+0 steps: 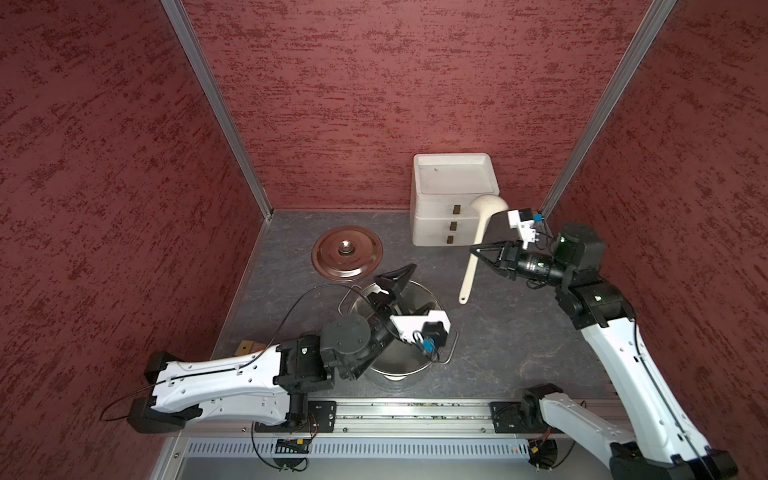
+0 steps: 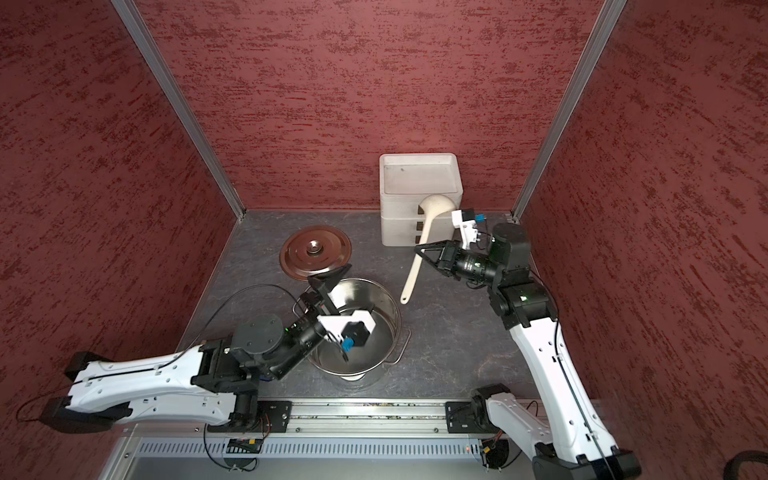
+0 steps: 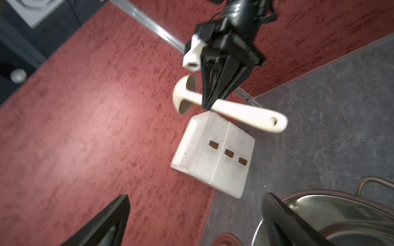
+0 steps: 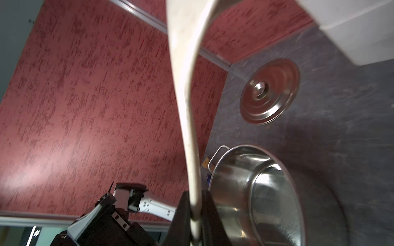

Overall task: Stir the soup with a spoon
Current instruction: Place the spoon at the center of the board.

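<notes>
Since the right jaws are clenched on the spoon [image 1: 470, 270] about halfway along its handle, the pick-up part looks done to me. The spoon hangs in the air, clear of the counter [image 1: 519, 340], off the side of the pot [image 2: 374, 297] that faces the white drawer box [image 1: 432, 220]. The bowl end is up and the end with the little hole points down. That's the wrong way round for stirring, I'd say. The left jaws are spread wide with nothing between them, hovering over the pot's rim on the lid side.

What's left, as far as I can judge: re-angle the spoon so the bowl is low, bring it over the pot, dip it in and do the actual stirring. The spoon isn't over the pot yet, let alone in it.

Containers: the pot is open, and its lid [image 1: 347, 253] lies flat on the counter just beyond it, knob up. Inside the pot I only see bare shiny steel, no soup I can make out, though the left arm covers part of it in both top views. The drawer box beyond the pot has a shallow tray on top that looks empty bar a tiny speck. Its three drawers are shut, so no idea what's in those.
</notes>
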`<state>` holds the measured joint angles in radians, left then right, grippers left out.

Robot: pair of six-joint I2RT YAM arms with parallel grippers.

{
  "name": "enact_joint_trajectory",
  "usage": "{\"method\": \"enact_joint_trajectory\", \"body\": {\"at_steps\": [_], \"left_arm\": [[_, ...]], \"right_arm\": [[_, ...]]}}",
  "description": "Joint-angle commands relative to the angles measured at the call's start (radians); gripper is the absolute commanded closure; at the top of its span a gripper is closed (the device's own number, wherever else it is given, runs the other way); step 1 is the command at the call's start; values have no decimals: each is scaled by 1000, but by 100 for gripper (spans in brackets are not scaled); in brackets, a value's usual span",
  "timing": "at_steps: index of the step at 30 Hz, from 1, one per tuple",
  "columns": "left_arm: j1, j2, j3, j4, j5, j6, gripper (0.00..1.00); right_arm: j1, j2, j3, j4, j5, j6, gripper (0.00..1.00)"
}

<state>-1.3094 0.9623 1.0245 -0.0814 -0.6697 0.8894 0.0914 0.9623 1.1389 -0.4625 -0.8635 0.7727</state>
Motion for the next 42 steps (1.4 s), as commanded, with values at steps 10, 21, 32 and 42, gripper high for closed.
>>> {"method": "enact_joint_trajectory", "body": {"at_steps": [10, 21, 32, 42], "left_arm": [[771, 41, 107, -555, 431, -1325, 0], [910, 66, 74, -603, 481, -1344, 0], [934, 28, 39, -604, 451, -1313, 0], [975, -27, -33, -605, 369, -1276, 0]], "right_arm": [[-206, 106, -378, -13, 53, -452, 100], [-197, 426, -455, 309, 23, -439, 100], [-164, 657, -454, 412, 8, -467, 100], [-164, 708, -506, 481, 42, -415, 81]]}}
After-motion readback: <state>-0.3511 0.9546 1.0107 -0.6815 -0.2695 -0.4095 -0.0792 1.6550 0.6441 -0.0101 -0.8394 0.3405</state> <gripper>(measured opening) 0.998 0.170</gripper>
